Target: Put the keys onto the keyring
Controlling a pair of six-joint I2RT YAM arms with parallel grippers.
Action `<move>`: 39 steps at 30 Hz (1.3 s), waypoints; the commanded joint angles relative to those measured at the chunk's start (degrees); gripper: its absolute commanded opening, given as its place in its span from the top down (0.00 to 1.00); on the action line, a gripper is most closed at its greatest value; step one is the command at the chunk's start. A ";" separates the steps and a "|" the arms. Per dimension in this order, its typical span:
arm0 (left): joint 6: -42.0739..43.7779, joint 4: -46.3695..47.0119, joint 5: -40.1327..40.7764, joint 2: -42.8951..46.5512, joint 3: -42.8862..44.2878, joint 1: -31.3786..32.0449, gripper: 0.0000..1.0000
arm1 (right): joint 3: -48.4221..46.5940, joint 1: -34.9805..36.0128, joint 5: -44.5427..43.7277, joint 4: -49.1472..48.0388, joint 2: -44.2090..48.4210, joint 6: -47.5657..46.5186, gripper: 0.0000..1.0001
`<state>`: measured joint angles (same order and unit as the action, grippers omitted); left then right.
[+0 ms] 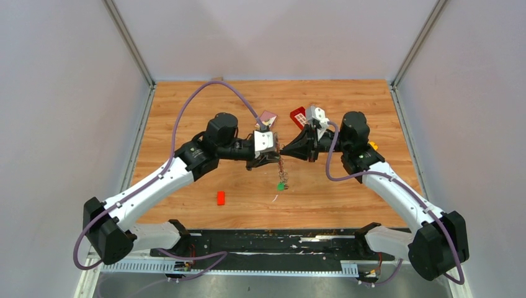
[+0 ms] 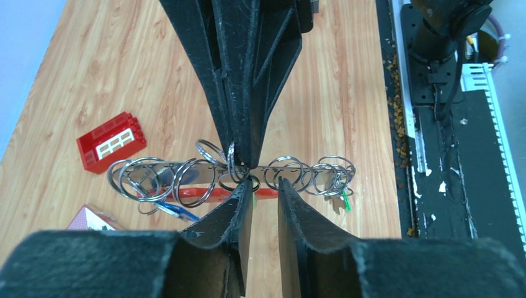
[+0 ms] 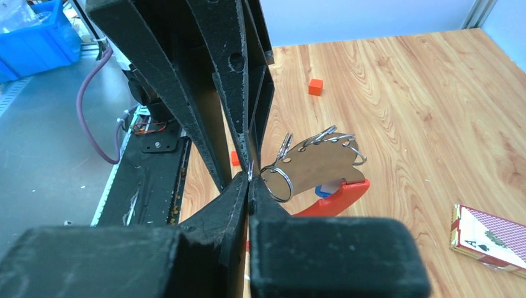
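Observation:
The keyring [image 2: 291, 169] is a grey metal strip carrying several split rings, with a red arc piece [image 2: 198, 194] behind it. It hangs between both grippers above the table [image 1: 186, 118]; it also shows in the top view [image 1: 283, 169]. My right gripper [image 3: 249, 180] is shut on a split ring at the strip's edge, and reaches in from above in the left wrist view [image 2: 245, 162]. My left gripper [image 2: 265, 183] is open by a narrow gap, its tips right at the strip and its left finger touching a ring. A blue key [image 2: 177, 211] and a green key [image 2: 345, 200] hang from rings.
A red gridded brick [image 1: 298, 117] and a card pack [image 1: 268, 116] lie behind the grippers. A small red block [image 1: 221, 197] lies front left. An orange cube [image 1: 373, 145] sits by the left arm. The black base rail [image 1: 267, 239] runs along the near edge.

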<state>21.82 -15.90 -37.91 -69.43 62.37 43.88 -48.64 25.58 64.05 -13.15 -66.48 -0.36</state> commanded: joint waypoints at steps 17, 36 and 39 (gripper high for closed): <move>-2.49 -1.06 -0.14 1.80 3.03 -0.64 0.67 | -1.37 0.34 2.39 1.28 1.33 -6.32 1.00; -6.59 0.88 -3.42 -1.90 5.03 -0.63 0.74 | -1.24 0.68 2.42 1.09 0.91 -6.15 1.00; -6.70 0.95 -3.64 -2.23 5.24 -0.64 0.80 | -1.28 0.68 2.39 1.19 0.99 -6.19 1.00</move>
<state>16.71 -17.43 -39.07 -71.11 65.08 43.03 -48.64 25.71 65.08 -9.89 -66.48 -5.74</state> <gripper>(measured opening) 0.234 0.017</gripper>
